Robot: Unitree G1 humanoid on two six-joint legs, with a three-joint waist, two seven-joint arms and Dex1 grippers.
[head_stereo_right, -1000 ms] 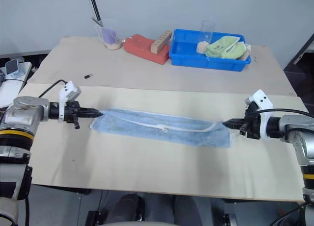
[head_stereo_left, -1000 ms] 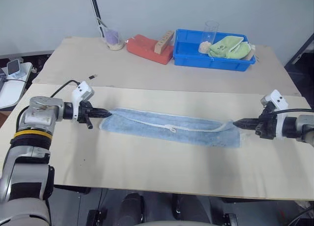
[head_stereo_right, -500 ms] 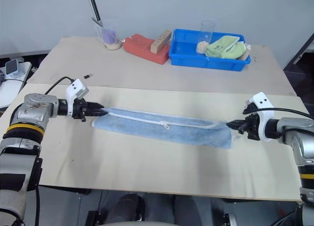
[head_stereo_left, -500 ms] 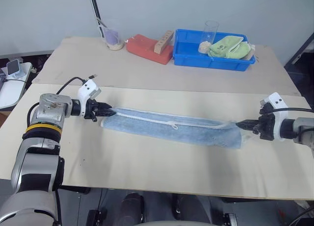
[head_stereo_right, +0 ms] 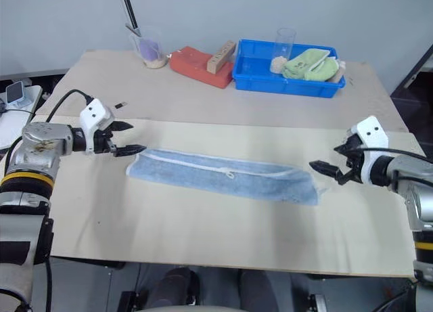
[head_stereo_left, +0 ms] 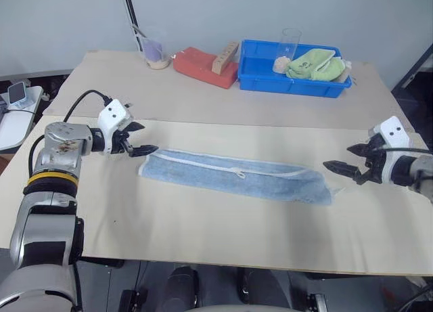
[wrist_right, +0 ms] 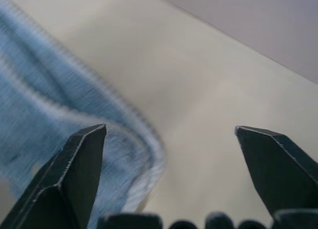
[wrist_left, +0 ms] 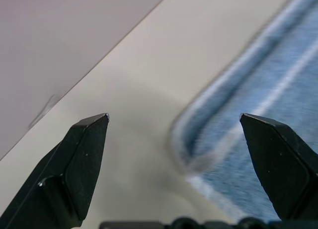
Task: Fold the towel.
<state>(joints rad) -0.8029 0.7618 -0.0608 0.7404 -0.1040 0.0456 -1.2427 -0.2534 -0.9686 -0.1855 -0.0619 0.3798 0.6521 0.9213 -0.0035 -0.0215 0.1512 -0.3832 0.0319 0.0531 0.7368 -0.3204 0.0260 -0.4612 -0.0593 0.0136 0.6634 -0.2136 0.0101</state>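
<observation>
Left eye view: the towel (head_stereo_left: pixel 233 178) lies flat on the surface (head_stereo_left: pixel 203 237) as a long narrow folded strip, running across between the 2 arms. The left gripper (head_stereo_left: pixel 141 139) hovers just beside the strip's left end, its 2 fingers spread wide and holding nothing. The right gripper (head_stereo_left: pixel 345 160) sits just off the right end, also spread wide and empty. A blue bin (head_stereo_left: pixel 270 75) stands at the far edge
</observation>
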